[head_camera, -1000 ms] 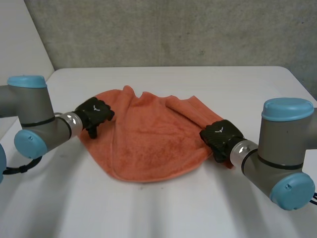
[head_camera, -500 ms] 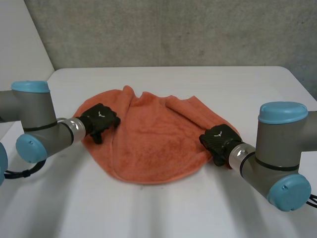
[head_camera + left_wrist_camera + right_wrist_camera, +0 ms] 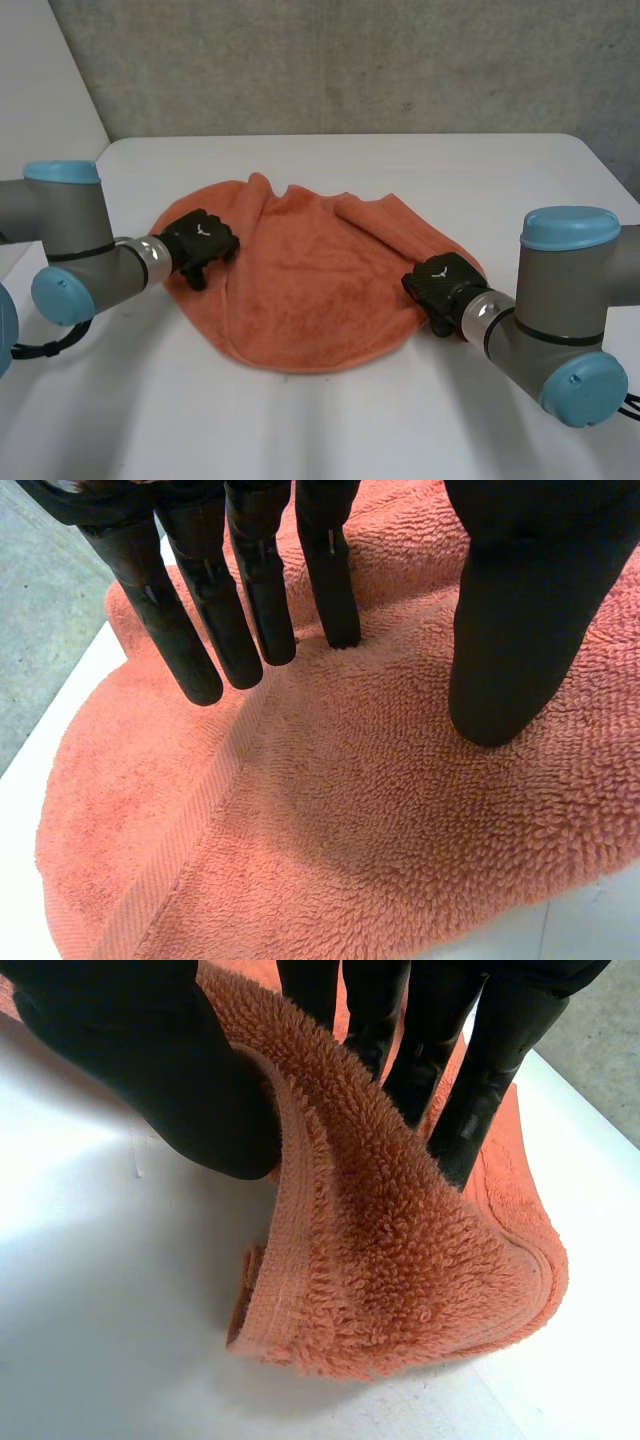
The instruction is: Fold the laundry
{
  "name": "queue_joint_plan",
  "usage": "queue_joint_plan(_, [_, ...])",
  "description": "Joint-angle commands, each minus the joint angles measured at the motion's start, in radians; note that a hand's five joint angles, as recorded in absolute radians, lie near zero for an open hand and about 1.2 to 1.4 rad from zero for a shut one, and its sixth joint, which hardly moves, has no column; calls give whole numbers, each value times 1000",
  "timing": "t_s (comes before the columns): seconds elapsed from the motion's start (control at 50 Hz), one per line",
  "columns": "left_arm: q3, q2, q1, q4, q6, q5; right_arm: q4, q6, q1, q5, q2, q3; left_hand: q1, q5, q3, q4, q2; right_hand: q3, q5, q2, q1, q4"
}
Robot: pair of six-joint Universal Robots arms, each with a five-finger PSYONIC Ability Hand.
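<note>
While the orange towel (image 3: 310, 290) lay spread in a rumpled, rounded shape across the middle of the white surface (image 3: 330, 430), the 2 robot hands sat at opposite sides of it.

The left robot hand (image 3: 200, 243) was on the towel's left part, just inside its edge. Seen from its own wrist, its fingers (image 3: 250, 610) were straight with their tips on the pile, and the thumb (image 3: 520, 630) was set down apart from them. No cloth was gathered between them, so this robot hand was spread and resting on the towel rather than holding it. A flat woven hem band (image 3: 190, 820) ran past the fingertips.

The right robot hand (image 3: 440, 285) was at the towel's right edge, pinching the hemmed border between thumb and fingers. A short fold of that border stood up off the surface and hung from the pinch.

The cloth looked like thick terry: soft, limp and light, with no stiffness of its own. It would probably sag and crease from wherever it was held. The looped pile should grip well against the fingers, so slipping seemed unlikely, and nothing about it looked fragile.

The best places to take hold appeared to be the hemmed edge and the corners, where the band is thinner and firmer. The left robot hand would likely need to gather the edge beside it before any lift. A raised ridge ran across the towel's right part, so care would be needed there not to pinch 2 layers instead of 1.
</note>
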Motion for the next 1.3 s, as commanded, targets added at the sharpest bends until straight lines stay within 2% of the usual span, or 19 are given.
queue_joint_plan(0.02, [21, 6, -3, -43, 3, -4, 1, 0, 0, 0, 0, 0, 77, 70, 64, 70, 65, 214, 231, 229, 420, 204])
queue_joint_plan(0.2, [27, -12, -5, -73, 86, -51, 2, 0, 1, 0, 0, 0, 94, 87, 81, 87, 83, 214, 231, 229, 420, 204])
queue_joint_plan(0.42, [38, -20, -5, -73, 87, -50, 5, -20, 0, 2, 0, 1, 170, 163, 158, 163, 159, 214, 231, 229, 420, 204])
queue_joint_plan(0.5, [33, -17, -6, -71, 89, -57, 4, -20, 0, 2, 0, 1, 563, 556, 550, 556, 551, 214, 231, 229, 420, 204])
queue_joint_plan(0.52, [26, -8, -14, -63, 90, -57, 5, -20, 0, 2, 0, 1, 773, 766, 760, 766, 761, 214, 231, 229, 420, 204])
queue_joint_plan(0.62, [-3, 46, -19, -14, 89, -79, 5, -20, -2, 5, 0, 0, 775, 768, 762, 768, 764, 214, 231, 229, 420, 204])
queue_joint_plan(0.76, [-132, 181, -19, 153, 76, -145, 5, -18, -13, 11, 0, -8, 775, 768, 762, 768, 764, 214, 231, 229, 420, 204])
queue_joint_plan(0.92, [-321, 322, 3, 185, 76, -163, 24, -15, -22, 14, -18, -23, 775, 768, 762, 768, 764, 214, 231, 229, 420, 204])
queue_joint_plan(1.02, [-462, 408, 35, 184, 78, -231, 145, -23, -53, 9, -46, -40, 775, 768, 762, 768, 764, 214, 231, 229, 420, 204])
queue_joint_plan(1.12, [-606, 492, 73, 150, 82, -321, 416, -83, -63, 14, -64, -74, 775, 768, 762, 768, 764, 214, 231, 229, 420, 204])
queue_joint_plan(1.18, [-667, 525, 72, 122, 81, -343, 529, -115, -71, 23, -84, -77, 775, 768, 762, 768, 764, 214, 231, 229, 420, 204])
queue_joint_plan(1.3, [-691, 519, 66, 134, 76, -337, 548, -167, -76, 32, -107, -80, 775, 768, 762, 768, 764, 214, 231, 229, 420, 204])
